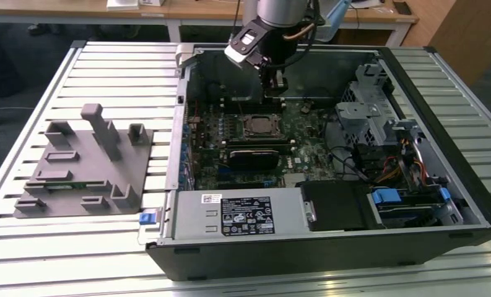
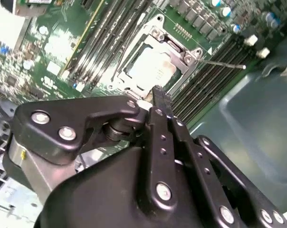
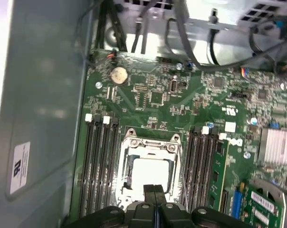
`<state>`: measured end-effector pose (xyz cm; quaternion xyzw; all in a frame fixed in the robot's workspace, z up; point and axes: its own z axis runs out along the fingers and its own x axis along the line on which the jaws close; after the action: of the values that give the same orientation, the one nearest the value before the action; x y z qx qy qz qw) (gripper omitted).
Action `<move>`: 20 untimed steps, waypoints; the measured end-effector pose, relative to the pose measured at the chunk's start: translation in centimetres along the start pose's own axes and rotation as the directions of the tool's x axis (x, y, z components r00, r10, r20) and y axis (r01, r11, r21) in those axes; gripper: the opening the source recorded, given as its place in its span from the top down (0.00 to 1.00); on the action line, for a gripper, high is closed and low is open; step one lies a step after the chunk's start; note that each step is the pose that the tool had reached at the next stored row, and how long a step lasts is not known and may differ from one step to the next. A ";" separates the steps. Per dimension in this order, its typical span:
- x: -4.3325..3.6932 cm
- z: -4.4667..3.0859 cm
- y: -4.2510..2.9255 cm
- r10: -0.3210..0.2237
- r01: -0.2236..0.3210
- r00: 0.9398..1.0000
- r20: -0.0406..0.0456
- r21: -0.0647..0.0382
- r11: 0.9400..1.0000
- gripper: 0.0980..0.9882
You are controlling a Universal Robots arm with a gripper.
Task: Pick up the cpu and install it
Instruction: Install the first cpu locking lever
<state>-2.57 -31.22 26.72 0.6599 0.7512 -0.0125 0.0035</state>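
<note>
Your tool (image 3: 154, 192) hangs inside the open computer case (image 1: 443, 204), just above the motherboard (image 3: 153, 90) and close to the edge of the socket (image 3: 150, 168). In both wrist views its two fingers are pressed together, tip against tip, and nothing is between them.

The cpu (image 3: 150, 175) lies flat in the socket, its silvery-white top facing up, with the metal frame of the socket around it. In the first wrist view the fingertips (image 3: 149, 190) come over the near edge of the cpu; in the second wrist view the cpu (image 2: 150, 69) is just beyond the fingertips (image 2: 161, 97). Whether the tips touch the chip or stay a little above it, you cannot tell from these pictures. In the exterior view the tool (image 1: 272, 86) stands just behind the socket (image 1: 257, 125), which is near the middle of the board, with dark memory slots (image 3: 98, 164) on both sides of it.

For writing: a white label (image 3: 20, 166) sits on the inner wall of the case, and a larger black label (image 1: 245, 213) sits on the power supply box at the front. Both have print, but it is too small to read. On the slatted counter (image 1: 104, 260), at the exterior view's left, stands a grey plastic holder block (image 1: 88, 170), well apart from the case.
</note>
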 end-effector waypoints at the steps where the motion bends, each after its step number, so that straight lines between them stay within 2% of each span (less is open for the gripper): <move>1: 0.00 0.01 0.00 -0.018 0.018 1.000 0.000 0.000 1.000 0.99; 5: 0.00 0.02 0.00 -0.077 0.077 0.997 0.001 -0.002 0.997 0.99; 9: 0.00 0.03 0.00 -0.142 0.143 0.990 0.002 -0.003 0.990 0.99; 16: 0.00 0.04 0.00 -0.239 0.239 0.971 0.004 -0.005 0.971 0.99; 20: 0.00 0.04 0.00 -0.295 0.295 0.955 0.005 -0.006 0.955 0.99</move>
<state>-2.57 -31.22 26.67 0.5404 0.8413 -0.0117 0.0053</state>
